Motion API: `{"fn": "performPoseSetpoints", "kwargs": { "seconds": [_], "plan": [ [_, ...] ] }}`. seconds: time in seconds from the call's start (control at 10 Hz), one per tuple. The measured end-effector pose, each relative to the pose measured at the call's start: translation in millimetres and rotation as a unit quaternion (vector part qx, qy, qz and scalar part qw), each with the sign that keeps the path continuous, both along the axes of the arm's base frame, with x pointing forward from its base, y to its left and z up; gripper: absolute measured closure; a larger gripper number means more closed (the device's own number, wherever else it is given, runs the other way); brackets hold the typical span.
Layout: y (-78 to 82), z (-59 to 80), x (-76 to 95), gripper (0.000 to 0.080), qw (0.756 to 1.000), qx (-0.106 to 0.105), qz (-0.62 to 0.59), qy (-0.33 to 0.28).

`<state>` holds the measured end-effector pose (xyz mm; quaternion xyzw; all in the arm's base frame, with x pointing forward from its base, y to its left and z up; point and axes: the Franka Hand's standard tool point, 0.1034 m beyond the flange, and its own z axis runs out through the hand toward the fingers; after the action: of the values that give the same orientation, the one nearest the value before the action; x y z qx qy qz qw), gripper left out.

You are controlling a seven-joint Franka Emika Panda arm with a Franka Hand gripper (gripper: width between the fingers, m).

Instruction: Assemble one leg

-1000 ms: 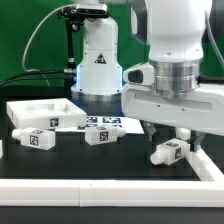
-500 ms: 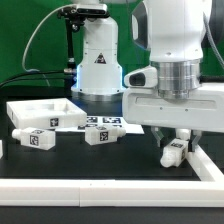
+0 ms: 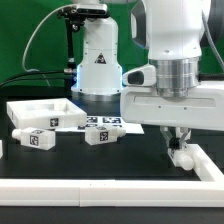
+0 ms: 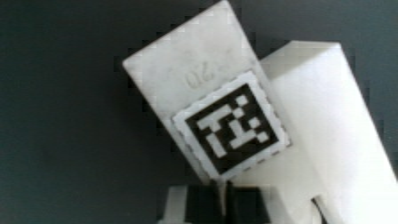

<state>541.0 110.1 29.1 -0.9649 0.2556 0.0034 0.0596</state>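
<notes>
My gripper (image 3: 173, 137) hangs at the exterior view's right, shut on nothing, by a leg (image 3: 180, 151), a stubby white post with a black-and-white tag. The leg lies on its side on the black table, against the white wall (image 3: 207, 161) at the right. In the wrist view the leg (image 4: 210, 95) reaches away from my gripper (image 4: 221, 205), tag face up, beside that white wall (image 4: 329, 120). The dark fingertips (image 4: 192, 208) stand close together with only a thin white strip between them.
Two more legs (image 3: 40, 138) (image 3: 100, 137) lie on the table at the left and middle. The large white tray-like panel (image 3: 38, 112) sits at back left. The marker board (image 3: 106, 122) lies before the robot base. A white rail (image 3: 100, 186) runs along the front.
The leg by my gripper has shifted toward the exterior view's right and turned on the table, ending against the right wall. The other parts have not moved.
</notes>
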Motion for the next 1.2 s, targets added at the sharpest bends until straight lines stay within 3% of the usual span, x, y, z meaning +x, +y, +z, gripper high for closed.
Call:
{"fn": "performPoseSetpoints", "kwargs": {
  "seconds": [0.2, 0.4, 0.6, 0.7, 0.8, 0.9, 1.0, 1.1, 1.2],
  "plan": [
    [-6.3, 7.1, 0.8, 0.0796, 0.999, 0.0, 0.035, -0.003],
    [-4.2, 5.9, -0.2, 0.0798, 0.999, 0.001, 0.036, -0.001],
    [-0.1, 4.4, 13.7, 0.0768, 0.998, 0.003, 0.064, -0.008],
    [3.7, 1.9, 19.0, 0.0587, 0.997, 0.004, 0.073, -0.011],
    [6.2, -1.7, 19.3, 0.0587, 0.996, 0.004, 0.084, -0.011],
    [11.1, -2.9, 16.7, 0.0387, 0.996, 0.004, 0.084, -0.012],
    [19.1, -2.7, 11.0, 0.0251, 0.996, 0.004, 0.087, -0.01],
    [21.6, -0.9, 5.8, 0.0251, 0.995, 0.003, 0.097, -0.01],
    [20.3, 3.8, -0.3, 0.0166, 0.993, 0.0, 0.118, -0.012]
  ]
}}
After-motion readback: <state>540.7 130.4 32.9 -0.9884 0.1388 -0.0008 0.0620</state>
